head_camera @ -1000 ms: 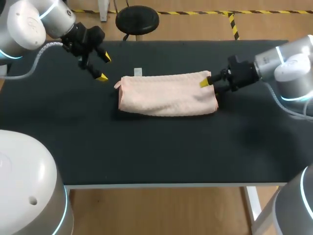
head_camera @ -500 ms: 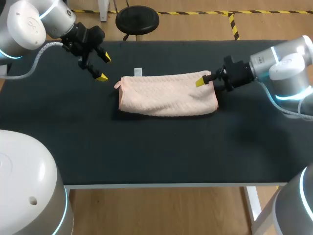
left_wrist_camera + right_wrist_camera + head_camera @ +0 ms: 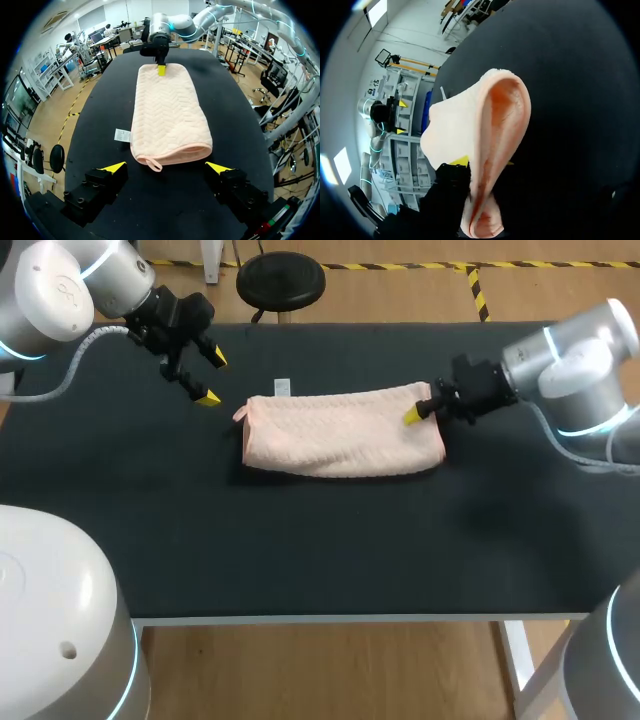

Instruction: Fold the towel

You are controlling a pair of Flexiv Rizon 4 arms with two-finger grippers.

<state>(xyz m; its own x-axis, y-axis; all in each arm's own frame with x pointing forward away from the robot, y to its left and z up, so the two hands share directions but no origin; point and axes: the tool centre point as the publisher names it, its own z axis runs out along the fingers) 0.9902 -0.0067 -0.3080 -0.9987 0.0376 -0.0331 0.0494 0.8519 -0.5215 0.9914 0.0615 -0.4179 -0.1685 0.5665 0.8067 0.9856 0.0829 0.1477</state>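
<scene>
Table [image 3: 330,540], black.
Towel [image 3: 340,435], pink, folded long: one end between the closing fingers of the right gripper [image 3: 412,415], the looped end lying ahead of the left gripper [image 3: 213,378].
Left gripper: released, fingers wide, holding nothing.
White tag [image 3: 282,387]: ahead of left gripper, beside towel.

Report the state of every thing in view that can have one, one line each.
towel: folded into a long band, lying on the table, layers gaping at its right end.
left gripper: jaws open, empty, off the towel's left end, not touching it.
right gripper: jaws closing on the towel's right end.
</scene>
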